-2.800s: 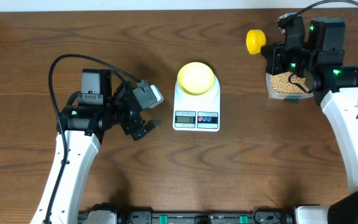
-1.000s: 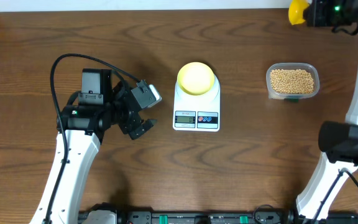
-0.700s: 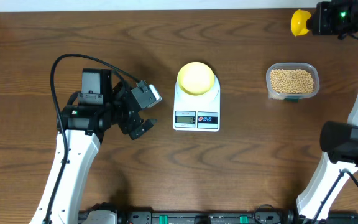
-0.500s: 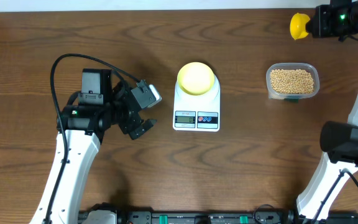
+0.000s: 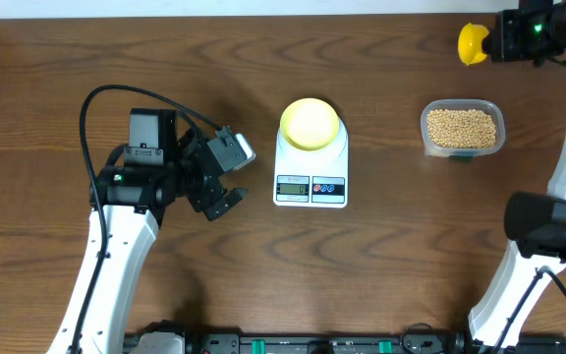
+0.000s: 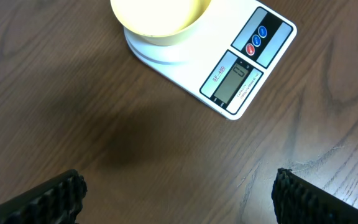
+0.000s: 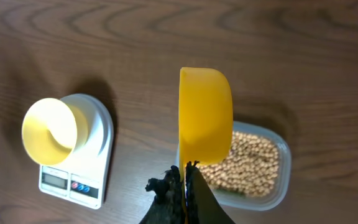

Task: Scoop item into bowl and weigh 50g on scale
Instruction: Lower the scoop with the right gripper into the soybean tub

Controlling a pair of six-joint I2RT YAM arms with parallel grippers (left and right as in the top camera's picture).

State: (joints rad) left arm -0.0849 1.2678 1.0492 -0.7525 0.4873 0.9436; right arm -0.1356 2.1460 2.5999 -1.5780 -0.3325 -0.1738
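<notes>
The pale yellow bowl (image 5: 311, 123) sits on the white scale (image 5: 311, 179) at table centre; both show in the left wrist view, the bowl (image 6: 157, 15) and the scale (image 6: 241, 68), and in the right wrist view, the bowl (image 7: 47, 130) and the scale (image 7: 98, 155). The tan beans (image 5: 462, 127) fill a clear tub (image 5: 463, 149) to the right, also in the right wrist view (image 7: 253, 162). My right gripper (image 5: 499, 37) is shut on a bright yellow scoop (image 5: 472, 42), held high above the tub's far side (image 7: 204, 115). My left gripper (image 5: 226, 200) is open and empty, left of the scale.
The table's far edge runs close behind the right gripper. Bare wood lies between the scale and the tub. A black cable (image 5: 116, 93) loops over the left arm.
The right gripper moved the raised scoop from beyond the tub's left side to the far right corner, then held almost still. The left arm has not moved.
</notes>
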